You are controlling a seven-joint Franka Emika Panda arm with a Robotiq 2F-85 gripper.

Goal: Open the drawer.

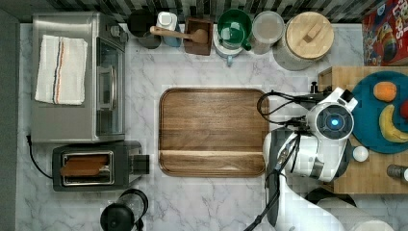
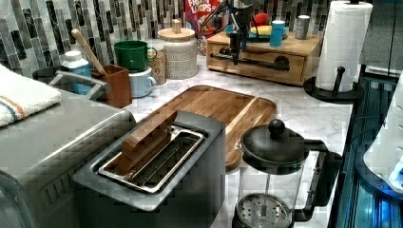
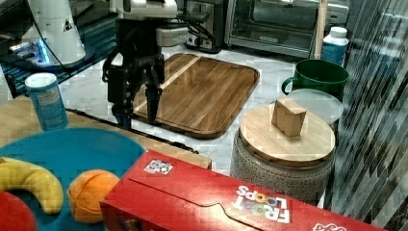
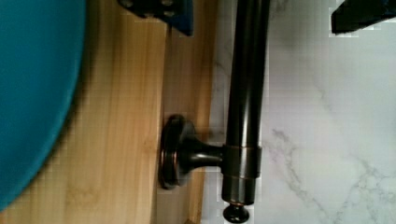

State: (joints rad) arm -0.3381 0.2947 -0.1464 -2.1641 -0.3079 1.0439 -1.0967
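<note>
From here I judge the job barely begun: the drawer (image 2: 256, 64) looks shut, its front flush with the bamboo box, and no interior shows. What I have done is line up. My pincer (image 3: 139, 108) hangs fingers-down straddling the black bar handle (image 4: 245, 93), one finger on the box side and the other out over the marble surface (image 4: 327, 140). It is spread wide with a clear gap on either side of the bar, so it has hold of nothing yet. Closing on the bar and the whole pull are left, as I read it.

The drawer sits directly below the pincer, under the teal plate (image 4: 32, 93). Its front faces out toward the dark wooden tray (image 3: 202, 91). The handle's long axis runs level along that front, across the line between my fingers. I would expect the pull to go toward the tray, square to the bar.
</note>
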